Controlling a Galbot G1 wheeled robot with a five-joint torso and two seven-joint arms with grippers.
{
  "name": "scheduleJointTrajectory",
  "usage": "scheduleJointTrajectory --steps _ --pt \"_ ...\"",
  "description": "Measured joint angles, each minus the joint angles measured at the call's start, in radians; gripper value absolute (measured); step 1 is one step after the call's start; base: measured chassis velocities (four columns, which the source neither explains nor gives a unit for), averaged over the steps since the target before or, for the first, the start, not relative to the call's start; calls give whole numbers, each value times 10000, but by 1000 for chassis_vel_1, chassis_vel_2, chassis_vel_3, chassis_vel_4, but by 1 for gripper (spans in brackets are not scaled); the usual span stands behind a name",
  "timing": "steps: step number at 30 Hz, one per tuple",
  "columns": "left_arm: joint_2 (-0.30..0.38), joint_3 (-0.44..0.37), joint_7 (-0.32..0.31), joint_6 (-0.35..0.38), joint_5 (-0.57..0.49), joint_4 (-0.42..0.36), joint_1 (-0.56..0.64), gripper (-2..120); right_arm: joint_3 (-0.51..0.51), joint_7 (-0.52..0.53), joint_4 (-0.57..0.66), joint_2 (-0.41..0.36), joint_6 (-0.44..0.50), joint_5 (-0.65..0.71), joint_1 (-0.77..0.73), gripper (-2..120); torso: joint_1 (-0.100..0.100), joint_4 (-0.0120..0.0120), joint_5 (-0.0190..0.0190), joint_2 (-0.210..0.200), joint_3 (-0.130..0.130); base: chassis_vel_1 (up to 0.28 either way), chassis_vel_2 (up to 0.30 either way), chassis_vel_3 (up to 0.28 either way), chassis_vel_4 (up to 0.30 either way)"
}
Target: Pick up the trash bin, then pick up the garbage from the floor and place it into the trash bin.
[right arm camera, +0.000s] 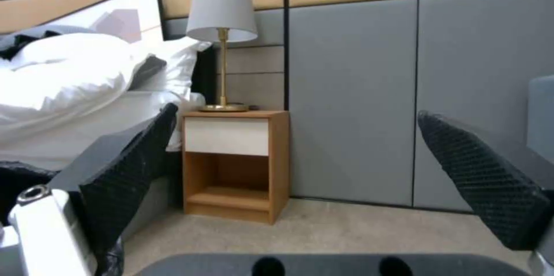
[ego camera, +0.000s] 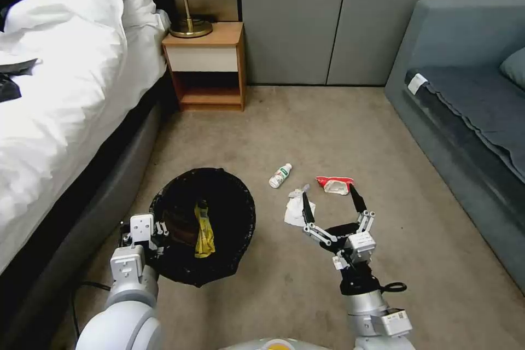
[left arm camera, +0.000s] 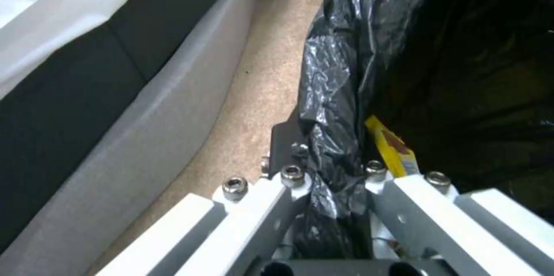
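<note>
The left pincer is clamped on the near-left rim of the trash bin, which sits beside the bed. The left wrist view shows the black liner pinched between its two fingers; the head view instead shows the bin interior, holding a yellow wrapper. The right pincer hangs spread wide and empty above the carpet. Below and beyond it lie a white tissue, a red-and-white wrapper and a small white bottle. The right wrist view looks level across the room to the nightstand and lamp.
</note>
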Motion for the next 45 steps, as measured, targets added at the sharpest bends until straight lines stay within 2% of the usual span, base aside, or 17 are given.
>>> scheduleJointTrajectory --steps 2,4,5,8,9,13,15,17,18,21,22,24,25,27,31,35,45 --pt "1 0 1 0 -1 8 2 0 0 11 -151 -52 -213 -26 222 100 0 0 0 0 0 0 0 0 0" --pt "6 1 3 0 -1 31 11 0 -83 134 -566 -193 -1008 76 775 100 1 1 0 0 0 0 0 0 0" --pt "6 1 3 0 -1 31 11 0 -83 134 -566 -193 -1008 76 775 100 1 1 0 0 0 0 0 0 0" --pt "12 16 5 0 9 95 7 0 -314 329 -1375 -365 -2377 549 1719 100 0 1 0 1 0 0 0 0 0" --pt "12 16 5 0 9 95 7 0 -314 329 -1375 -365 -2377 549 1719 100 0 1 0 1 0 0 0 0 0" --pt "138 76 6 58 -51 285 -161 0 -636 876 -2933 -399 -4684 1611 3067 100 1 3 1 0 1 0 0 0 0" --pt "170 87 5 78 -80 330 -199 0 -650 951 -3296 -376 -5066 1800 3271 100 1 -2 -1 0 1 0 0 0 0" --pt "183 72 4 91 -123 394 -170 0 -725 1083 -4612 -262 -5889 2173 4022 100 1 -2 0 0 1 0 0 0 0" --pt "183 72 4 91 -123 394 -170 0 -725 1083 -4612 -262 -5889 2173 4022 100 1 -2 0 0 1 0 0 0 0" --pt "175 -47 -9 100 -138 400 -126 0 -780 1051 -6502 -58 -6236 2004 5060 100 1 3 2 0 1 0 0 0 0" --pt "175 -47 -9 100 -138 400 -126 0 -780 1051 -6502 -58 -6236 2004 5060 100 1 3 2 0 1 0 0 0 0" --pt "153 -83 -15 117 -144 401 -112 0 -760 916 -7608 74 -6180 1799 5643 100 1 1 0 0 1 0 0 0 0" --pt "153 -83 -15 117 -144 401 -112 0 -760 916 -7608 74 -6180 1799 5643 100 1 1 0 0 1 0 0 0 0" --pt "123 -92 -21 120 -142 401 -79 0 -687 774 -8625 166 -6021 1593 6058 100 1 1 1 0 2 0 0 0 0" --pt "83 -88 -25 120 -127 401 -56 0 -534 544 -9739 232 -5710 1457 6460 100 1 0 2 0 2 0 0 0 0" --pt "19 -8 -30 110 -65 467 -60 0 -389 135 -10522 222 -5345 1530 6869 100 2 0 0 0 1 0 0 0 0" --pt "-18 113 -34 72 28 429 11 0 -461 -413 -11098 294 -5048 1542 7359 100 1 1 0 -1 1 0 0 0 0"
